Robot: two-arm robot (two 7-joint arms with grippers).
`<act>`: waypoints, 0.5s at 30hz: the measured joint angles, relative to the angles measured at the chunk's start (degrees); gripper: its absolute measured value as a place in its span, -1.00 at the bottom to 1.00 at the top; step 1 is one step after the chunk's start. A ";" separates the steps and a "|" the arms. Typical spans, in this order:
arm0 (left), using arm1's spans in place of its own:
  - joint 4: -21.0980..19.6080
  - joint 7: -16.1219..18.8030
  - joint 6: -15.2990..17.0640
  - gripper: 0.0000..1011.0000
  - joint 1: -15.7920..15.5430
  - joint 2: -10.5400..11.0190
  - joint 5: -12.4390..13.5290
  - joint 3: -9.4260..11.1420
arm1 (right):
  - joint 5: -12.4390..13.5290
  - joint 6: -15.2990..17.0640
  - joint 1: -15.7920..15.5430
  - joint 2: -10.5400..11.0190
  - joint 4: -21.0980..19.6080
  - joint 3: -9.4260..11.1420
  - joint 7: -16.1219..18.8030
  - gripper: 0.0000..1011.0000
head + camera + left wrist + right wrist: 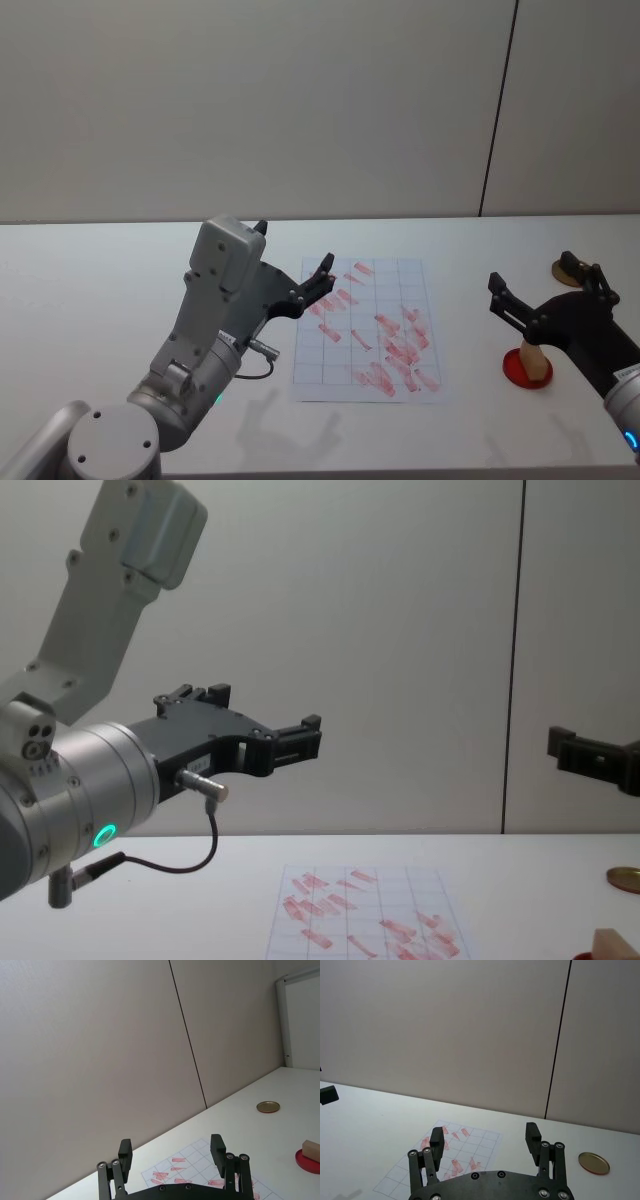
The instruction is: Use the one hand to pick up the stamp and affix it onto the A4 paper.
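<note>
Right end effector (pixel 535 277), fingers (pixel 497 286) apart, in the air; the stamp (pixel 534 360) below on a red pad (pixel 514 371).

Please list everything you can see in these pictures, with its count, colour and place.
paper: one, white with grid lines and many red marks, flat on the middle of the table.
stamp: one, pale wood, standing on the ink pad.
ink pad: one, red and round, on the table to the right of the paper.
disc: one, gold, flat on the table beyond the ink pad.
table: one, white.
wall: grey panels, behind the table.
left gripper: one, black, fingers open, in the air by the paper's left edge.
right gripper: one, black, fingers open and holding nothing, in the air near the ink pad.
</note>
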 joint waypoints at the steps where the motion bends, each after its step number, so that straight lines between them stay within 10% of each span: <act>1: 0.00 0.00 0.00 0.96 0.00 0.00 0.00 0.00 | 0.00 0.00 0.00 0.00 0.00 0.00 0.00 0.98; 15: 0.00 0.00 0.00 0.96 0.00 0.00 0.00 0.00 | 0.00 0.00 0.00 0.00 0.00 0.00 0.00 0.98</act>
